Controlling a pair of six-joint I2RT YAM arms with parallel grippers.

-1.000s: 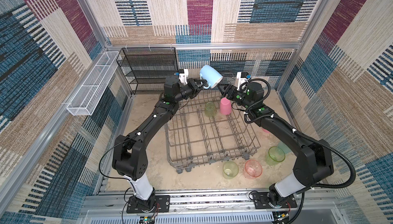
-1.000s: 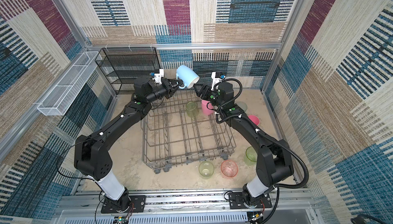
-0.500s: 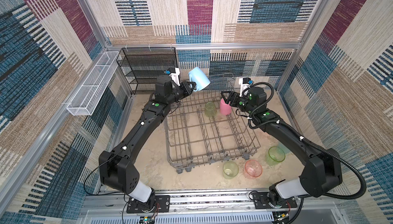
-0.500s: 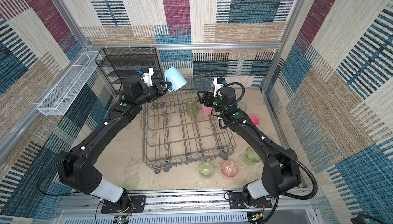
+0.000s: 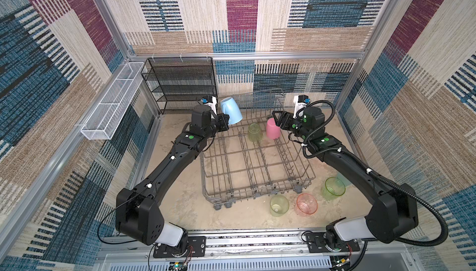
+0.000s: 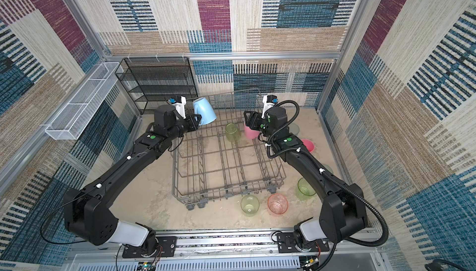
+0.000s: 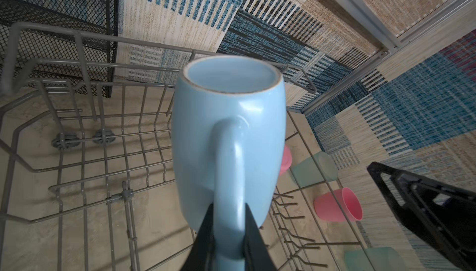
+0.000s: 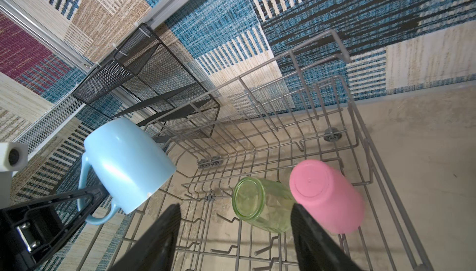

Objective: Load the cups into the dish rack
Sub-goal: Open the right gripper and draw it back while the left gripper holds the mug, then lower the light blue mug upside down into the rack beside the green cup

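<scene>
We see the left gripper (image 7: 228, 220) clamped tight on the handle of the light-blue mug (image 5: 231, 110), carrying it in the air over the far left part of the dish rack (image 5: 244, 159); the right gripper (image 8: 235, 206) hangs above the rack's far right part, its jaws spread wide with nothing between them; just beside it a yellow-green tumbler (image 5: 255, 132) and an opaque pink tumbler (image 5: 273, 128) rest bottom-up, side by side among the tines; on the tabletop (image 5: 180, 200) in front of the rack stand another yellow-green cup (image 5: 279, 205), a pink-orange cup (image 5: 306, 203) and a third green cup (image 5: 333, 186).
</scene>
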